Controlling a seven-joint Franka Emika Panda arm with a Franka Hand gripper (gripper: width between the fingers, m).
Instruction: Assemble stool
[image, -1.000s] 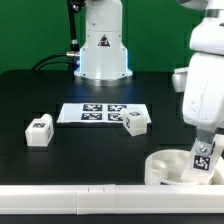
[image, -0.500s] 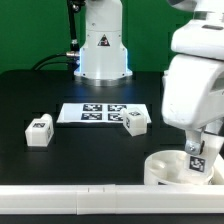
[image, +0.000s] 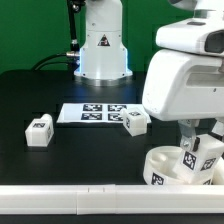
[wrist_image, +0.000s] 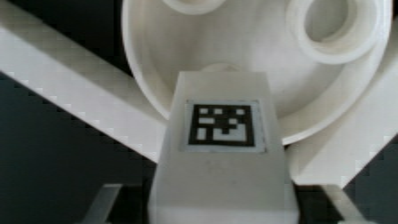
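The gripper (image: 200, 135) is seen at the exterior view's right, closed on a tagged white leg, the held leg (image: 196, 160), which is kept tilted over the round seat (image: 160, 165). Much of this is masked there by the bulky white arm (image: 185, 75), so that only the lower ends of the fingers can be made out. The seat is cut off by the picture's right edge, and its near side is partly covered by the white rail (image: 60, 197) that runs along the front of the black table (image: 40, 90). In the wrist view the held leg (wrist_image: 221, 125) fills the middle, its square tag facing the camera. The gripper (wrist_image: 217, 200) is shown only as two grey slivers flanking the leg at the frame's edge, and the contact of the pads cannot be seen. Behind the leg the seat (wrist_image: 178, 30) is blurred, with two ringed sockets (wrist_image: 338, 35) visible. Whether the leg's far end touches the seat cannot be told from either view. A loose leg (image: 38, 131) lies well apart toward the exterior view's left. A second loose leg (image: 135, 122) sits just beside the end of the marker board (image: 95, 113), in front of the robot base (image: 102, 45).
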